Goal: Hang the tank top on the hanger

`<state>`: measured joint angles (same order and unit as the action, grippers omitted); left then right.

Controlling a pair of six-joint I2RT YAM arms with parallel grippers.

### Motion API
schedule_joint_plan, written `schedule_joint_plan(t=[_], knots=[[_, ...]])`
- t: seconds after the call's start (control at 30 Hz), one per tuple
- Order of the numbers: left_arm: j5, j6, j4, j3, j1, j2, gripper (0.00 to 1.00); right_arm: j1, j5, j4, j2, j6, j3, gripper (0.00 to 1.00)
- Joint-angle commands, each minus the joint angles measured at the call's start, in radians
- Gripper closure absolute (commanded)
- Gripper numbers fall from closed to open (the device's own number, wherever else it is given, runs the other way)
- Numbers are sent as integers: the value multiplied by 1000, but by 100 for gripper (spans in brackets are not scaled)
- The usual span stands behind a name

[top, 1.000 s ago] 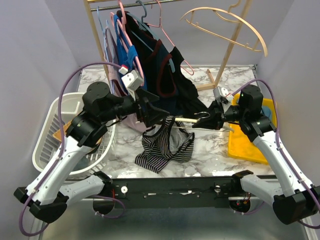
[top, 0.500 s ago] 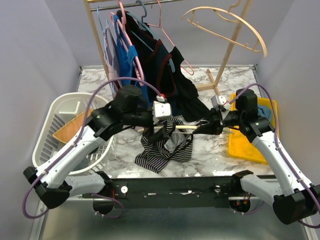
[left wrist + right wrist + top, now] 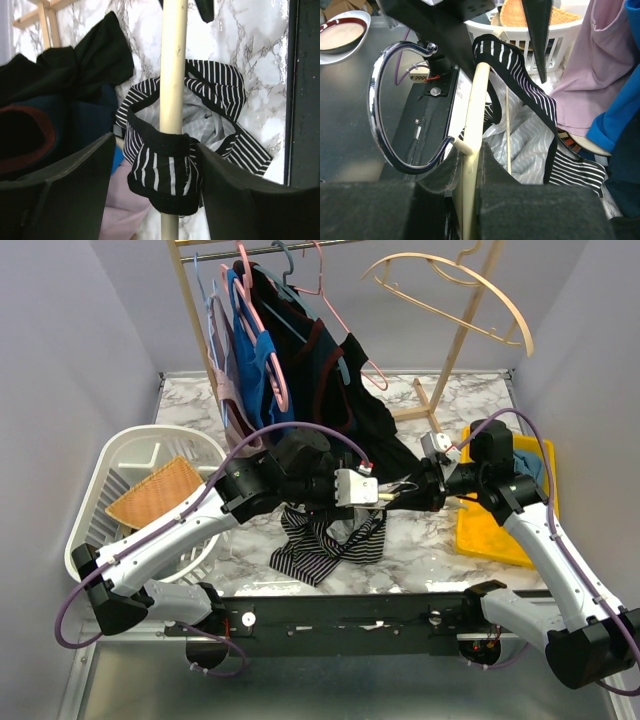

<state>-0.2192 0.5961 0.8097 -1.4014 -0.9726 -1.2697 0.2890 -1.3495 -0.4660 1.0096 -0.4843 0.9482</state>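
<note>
Sinking and turning near the middle of the overhead view since a second ago, the left gripper [image 3: 156, 144] has reached centre frame. Its jaws stand apart, straddling the hanger [image 3: 173, 75] right where a black-edged strap of the tank top [image 3: 165, 172] loops round the wooden arm. The cloth sits between the fingers with a sliver of gap on the left side, not pinched. The right gripper [image 3: 470, 159] has sunk a little: it is clenched on the cream wood just beside the metal hook [image 3: 377, 115], holding the hanger out over the marble table [image 3: 430, 550]. The rest of the striped top droops, bunched, at lower centre overhead. White basket [image 3: 100, 490] at left, yellow tray [image 3: 490, 530] at right, dark clothes [image 3: 330, 380] at upper centre.
</note>
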Motion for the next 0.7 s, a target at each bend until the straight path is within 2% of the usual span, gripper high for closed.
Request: schedule_joint_plan(t=[0.0, 0.03, 0.07, 0.1, 0.13, 0.17, 0.23, 0.27, 0.3, 0.33, 0.43, 0.5, 0.53, 0.67], knots=[[87, -12, -46, 48, -9, 23, 53, 7, -10, -20, 12, -16, 15, 100], [90, -19, -69, 57, -11, 26, 61, 7, -10, -22, 20, -17, 18, 100], [90, -31, -79, 71, -11, 32, 79, 6, -13, -25, 23, -20, 21, 100], [89, -41, -95, 79, -11, 36, 88, 7, -14, -26, 26, -20, 24, 100], [83, -48, -119, 88, -11, 39, 97, 7, -14, -26, 29, -20, 23, 100], [61, -58, -133, 105, -11, 49, 100, 7, -14, -28, 30, -19, 24, 100], [47, -119, -187, 126, -11, 59, 100, 7, -7, -25, 32, -13, 27, 97], [66, -149, -213, 159, -11, 81, 100, 7, 30, -16, 27, 21, 27, 91], [86, -235, -239, 177, -8, 93, 100, 7, 62, -4, 21, 47, 35, 80], [107, -278, -283, 195, -3, 107, 100, 4, 97, -2, 11, 62, 44, 56], [129, -479, -357, 287, 25, 165, 100, -45, 217, 7, -51, 116, 67, 20], [139, -553, -395, 375, 28, 220, 100, -83, 260, 10, -92, 176, 72, 13], [150, -635, -433, 402, 28, 239, 100, -114, 266, 12, -103, 193, 66, 12], [248, -775, -518, 545, 29, 363, 100, -142, 236, 16, -144, 298, 5, 11]])
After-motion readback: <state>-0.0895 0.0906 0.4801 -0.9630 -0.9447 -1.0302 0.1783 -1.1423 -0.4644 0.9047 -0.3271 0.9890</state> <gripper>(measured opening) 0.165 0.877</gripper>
